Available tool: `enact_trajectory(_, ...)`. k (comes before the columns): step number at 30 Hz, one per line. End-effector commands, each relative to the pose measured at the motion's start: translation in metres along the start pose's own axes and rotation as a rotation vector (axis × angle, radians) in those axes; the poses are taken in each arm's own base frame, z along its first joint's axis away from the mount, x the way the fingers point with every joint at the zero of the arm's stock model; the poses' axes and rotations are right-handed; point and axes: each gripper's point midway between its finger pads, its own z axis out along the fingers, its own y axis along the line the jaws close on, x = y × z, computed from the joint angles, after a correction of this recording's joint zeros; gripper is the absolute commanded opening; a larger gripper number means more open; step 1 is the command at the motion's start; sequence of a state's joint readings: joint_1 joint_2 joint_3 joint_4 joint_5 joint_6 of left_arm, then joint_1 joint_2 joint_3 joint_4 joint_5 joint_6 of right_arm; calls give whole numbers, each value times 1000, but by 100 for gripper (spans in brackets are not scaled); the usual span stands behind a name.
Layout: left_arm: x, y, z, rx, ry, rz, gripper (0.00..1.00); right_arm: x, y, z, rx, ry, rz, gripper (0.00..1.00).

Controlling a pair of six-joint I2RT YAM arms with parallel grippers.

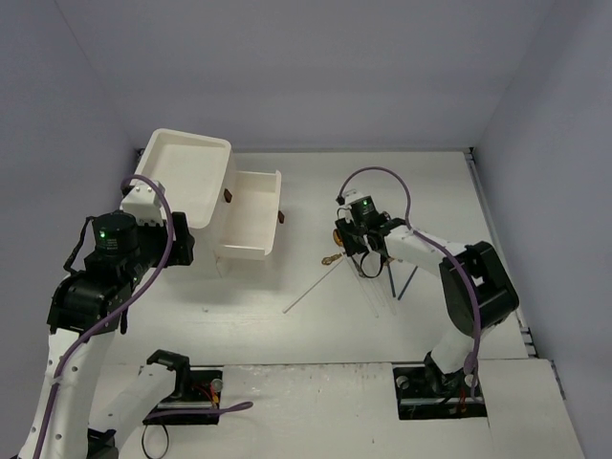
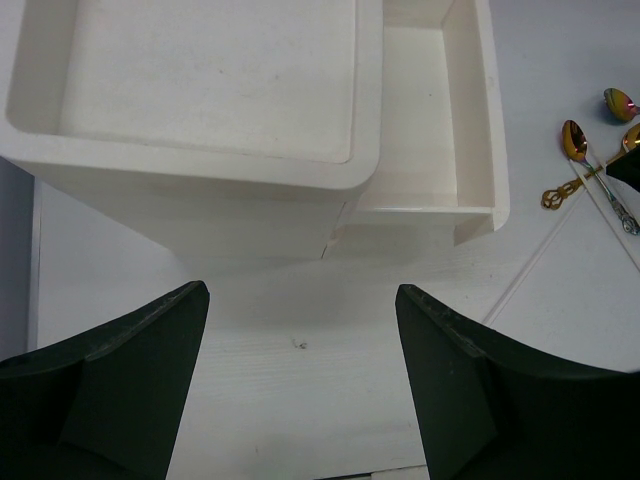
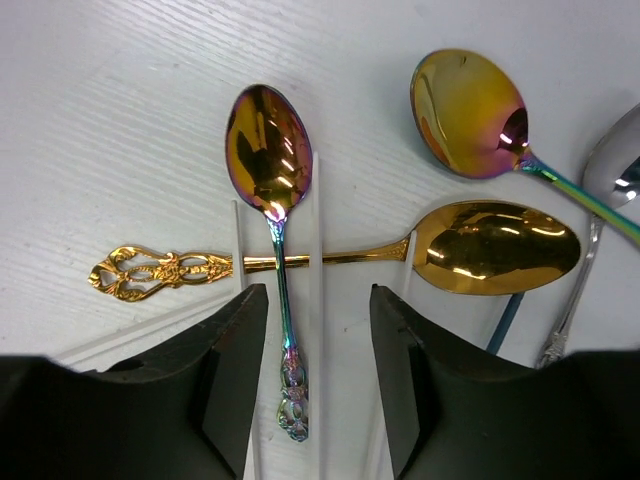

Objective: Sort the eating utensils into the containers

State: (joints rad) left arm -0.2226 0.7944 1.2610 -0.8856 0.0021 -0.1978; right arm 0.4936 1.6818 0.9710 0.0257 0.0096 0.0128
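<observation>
Centre of the overhead frame: I am working the pick-up step. The right gripper is hovering over the loose cutlery on the table. Its jaws are standing apart, straddling the handle of a rainbow spoon and pinching nothing.

As I judge it, the next move is calling for a squeeze on that thin handle alone, without catching the white chopsticks lying tight on either side. After that comes a carry to the open drawer, left of centre in the overhead frame.

The left gripper is waiting, spread wide and empty, just short of the cabinet.

In the right wrist view I am counting four spoons: the rainbow spoon, a second rainbow spoon at upper right, one gold spoon crossing the first, and one silver spoon at the right edge. There are also at least two white chopsticks and one blue chopstick. One drawer is standing pulled out, with nothing showing inside.
</observation>
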Motion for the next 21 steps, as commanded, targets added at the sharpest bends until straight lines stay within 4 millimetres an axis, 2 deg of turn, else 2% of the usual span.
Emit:
enact_trajectory(1,-17,-3,2,8,-54,-9,73,-22,1,-17,8,-74,-51,37)
enact_trajectory(4,-17,-4,3,10,-50,-8,73,-18,5,-16,-16,-63,-69,29)
enact_trajectory(8,-16,-3,2,9,-51,-8,73,-11,16,-8,-71,-34,-73,25)
enact_trajectory(18,-14,-3,3,9,-46,-2,73,14,17,13,-75,52,-79,24)
enact_trajectory(21,-13,-3,4,10,-41,-1,73,16,14,15,-61,59,-83,23)
